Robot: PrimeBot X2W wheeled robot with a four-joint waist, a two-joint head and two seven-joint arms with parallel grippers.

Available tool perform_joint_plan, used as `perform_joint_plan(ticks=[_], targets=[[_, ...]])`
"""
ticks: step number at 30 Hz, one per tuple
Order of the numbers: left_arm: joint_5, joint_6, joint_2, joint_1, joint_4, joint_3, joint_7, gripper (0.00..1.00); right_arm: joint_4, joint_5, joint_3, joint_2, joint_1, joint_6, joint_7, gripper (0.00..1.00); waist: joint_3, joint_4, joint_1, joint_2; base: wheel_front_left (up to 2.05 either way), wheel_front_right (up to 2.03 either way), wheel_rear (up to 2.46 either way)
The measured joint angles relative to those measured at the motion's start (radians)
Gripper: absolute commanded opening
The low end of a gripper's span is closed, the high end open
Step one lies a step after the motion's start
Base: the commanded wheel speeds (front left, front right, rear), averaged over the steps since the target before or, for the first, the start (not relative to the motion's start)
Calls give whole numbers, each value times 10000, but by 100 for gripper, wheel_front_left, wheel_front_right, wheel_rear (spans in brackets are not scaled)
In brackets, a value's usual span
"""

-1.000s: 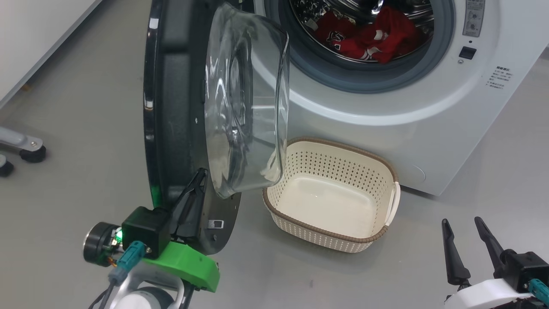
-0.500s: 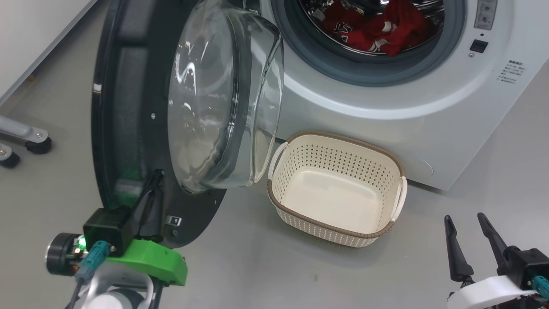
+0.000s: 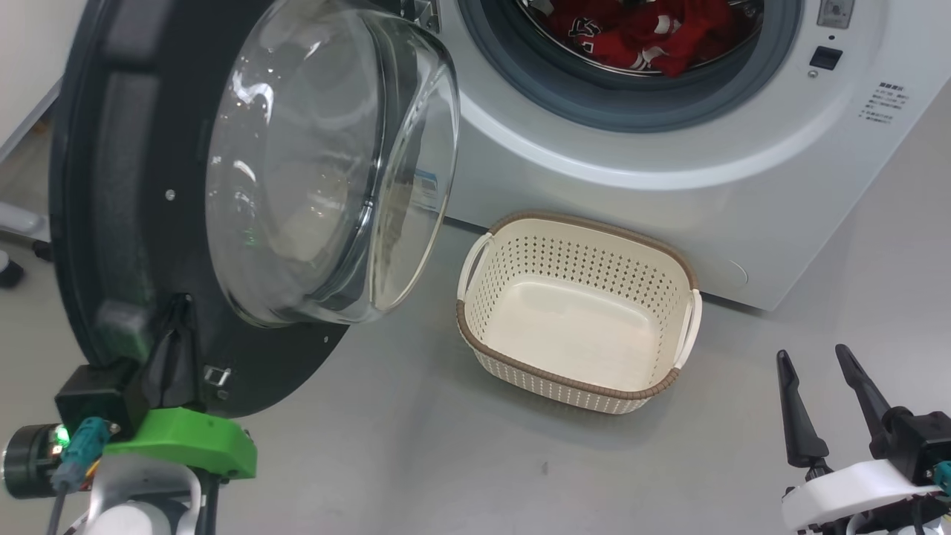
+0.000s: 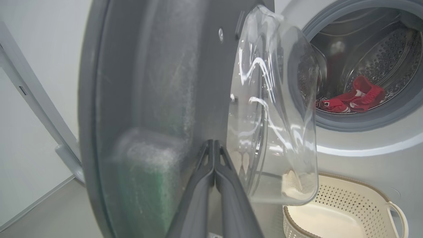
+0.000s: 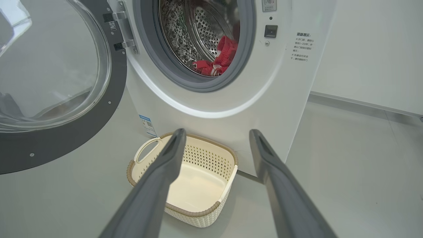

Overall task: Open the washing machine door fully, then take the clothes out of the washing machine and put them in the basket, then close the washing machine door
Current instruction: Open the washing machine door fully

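Two grippers on my feed, left gripper [image 4: 214,142] jaws closed together against the open washing machine door [image 3: 96,223], right gripper [image 3: 812,354] jaws spread wide, red jerseys [image 3: 639,37] inside the drum [image 5: 185,33], basket [image 3: 587,221] before the washing machine [image 3: 594,186].

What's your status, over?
Left gripper shut against round black-rimmed glass door, wide open. Right gripper open, free. Red jerseys inside white washer; cream perforated basket empty. Nothing in the way.

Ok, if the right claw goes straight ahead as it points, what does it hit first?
Most likely the white front of the washing machine, below its opening; the right claw aims just above the far rim of the basket. Depth is hard to judge.
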Motion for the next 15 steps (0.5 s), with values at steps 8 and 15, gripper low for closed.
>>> perform_joint_plan(ticks=[8,15], targets=[[0,12,-113,-305,410,648,-324,0,-314,-75,-71,-138,-132,0,75,100,201,-98,0,0,0,0,0],[0,12,-128,-881,895,1200,-562,0,-506,-161,-96,-215,-194,0,79,100,282,-168,0,0,0,0,0]])
